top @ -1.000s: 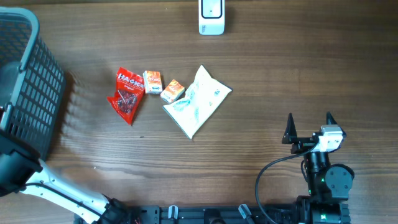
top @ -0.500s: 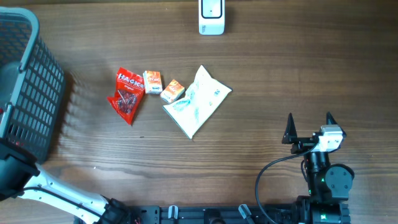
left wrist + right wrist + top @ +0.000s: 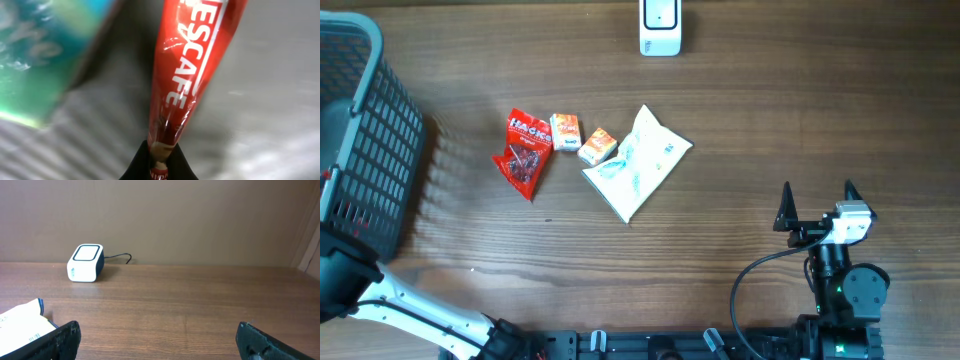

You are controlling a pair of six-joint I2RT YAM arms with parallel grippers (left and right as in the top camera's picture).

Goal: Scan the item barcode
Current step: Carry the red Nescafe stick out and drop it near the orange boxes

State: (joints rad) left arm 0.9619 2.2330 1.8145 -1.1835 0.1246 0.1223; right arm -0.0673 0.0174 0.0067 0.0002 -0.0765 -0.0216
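Note:
In the left wrist view my left gripper (image 3: pixel 159 162) is shut on the lower end of a red Nescafe sachet (image 3: pixel 195 65), which stretches up and away from the jaws. The grey surface behind it looks like the inside of the basket. From overhead this gripper is hidden at the basket (image 3: pixel 370 150); only the arm shows at the bottom left. The white barcode scanner (image 3: pixel 660 27) stands at the table's far edge, also seen as the scanner (image 3: pixel 85 263) in the right wrist view. My right gripper (image 3: pixel 817 205) rests open at the front right, holding nothing.
A blurred teal pack (image 3: pixel 40 55) lies beside the sachet. On the table lie a red packet (image 3: pixel 525 150), two small orange boxes (image 3: pixel 565 131) (image 3: pixel 598 145) and a white pouch (image 3: pixel 638 163). The scanner's cable runs off behind it.
The left arm's dark link by the basket has shifted slightly toward the table's front edge. The right arm and the items on the table have not moved.

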